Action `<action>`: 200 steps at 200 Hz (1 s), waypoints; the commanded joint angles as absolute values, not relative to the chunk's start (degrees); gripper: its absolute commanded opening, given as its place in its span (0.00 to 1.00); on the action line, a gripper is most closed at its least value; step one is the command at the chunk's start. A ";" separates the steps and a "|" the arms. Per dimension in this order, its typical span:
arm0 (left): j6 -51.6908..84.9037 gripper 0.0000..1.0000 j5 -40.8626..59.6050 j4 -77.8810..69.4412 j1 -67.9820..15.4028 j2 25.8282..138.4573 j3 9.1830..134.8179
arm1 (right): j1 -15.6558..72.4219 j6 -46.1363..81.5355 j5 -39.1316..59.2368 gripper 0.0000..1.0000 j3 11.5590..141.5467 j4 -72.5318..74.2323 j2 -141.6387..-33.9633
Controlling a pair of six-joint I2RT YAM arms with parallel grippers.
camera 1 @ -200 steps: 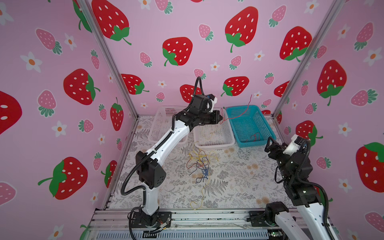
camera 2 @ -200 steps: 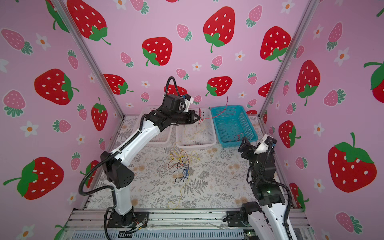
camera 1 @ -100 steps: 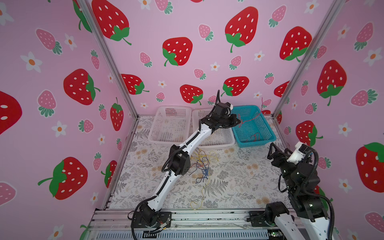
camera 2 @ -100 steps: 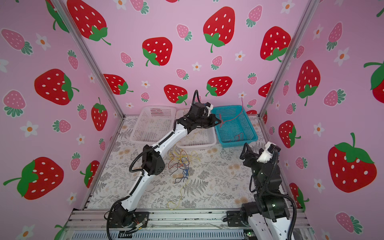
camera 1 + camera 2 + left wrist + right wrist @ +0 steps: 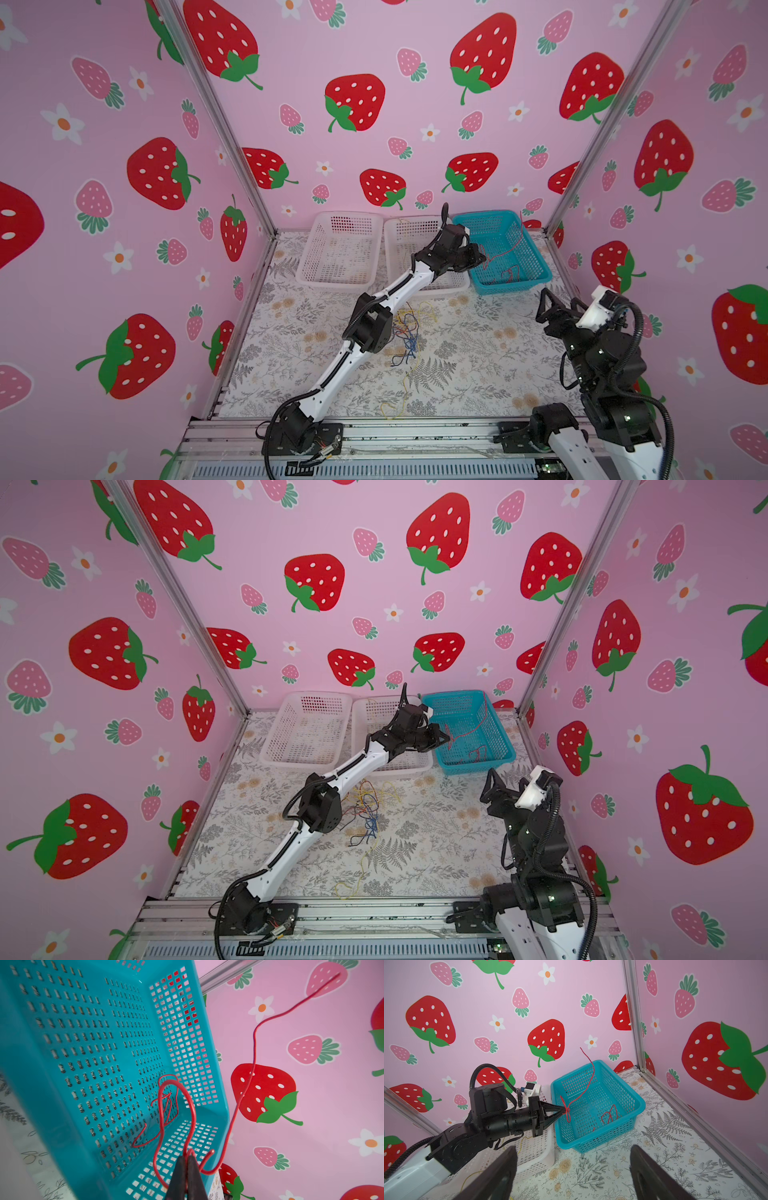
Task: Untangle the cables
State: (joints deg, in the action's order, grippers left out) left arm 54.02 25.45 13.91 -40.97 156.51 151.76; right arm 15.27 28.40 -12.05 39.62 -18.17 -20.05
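A tangle of yellow, red and dark blue cables lies on the floral mat beside the left arm's elbow. My left gripper is shut on a red cable just inside the near-left rim of the blue basket. That cable's long end sticks up above the basket's far rim. Another red cable lies on the basket floor. My right gripper hangs open over the mat, right of the basket, with nothing between its fingers.
Two white baskets stand left of the blue one along the back wall; the middle one holds a thin yellow wire. A loose yellow strand trails to the table's front edge. Pink walls close in three sides.
My left arm has swung right from above the middle white basket and stretched down to the blue basket, carrying the red cable. The right arm has drawn back slightly, still open.
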 commanded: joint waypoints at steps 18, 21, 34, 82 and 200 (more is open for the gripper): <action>53.66 0.16 23.86 12.36 -40.48 153.65 152.47 | 15.54 27.77 -11.21 0.86 41.62 -18.53 -20.07; 53.62 0.19 23.76 12.39 -40.37 153.59 152.47 | 15.48 27.77 -11.20 0.86 41.70 -18.54 -20.09; 53.67 0.29 23.80 12.49 -40.26 153.68 152.49 | 15.47 27.86 -11.08 0.86 41.75 -18.68 -20.13; 53.28 0.46 23.82 12.79 -40.17 150.63 152.89 | 15.47 28.30 -10.76 0.86 42.35 -18.71 -20.61; 37.19 0.64 22.89 16.89 -29.61 110.63 111.99 | 16.44 28.08 18.75 0.84 37.92 -13.34 -30.72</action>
State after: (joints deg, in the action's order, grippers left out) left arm 43.83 24.03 15.42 -30.65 118.63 121.56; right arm 15.44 28.40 7.11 40.53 -17.61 -30.02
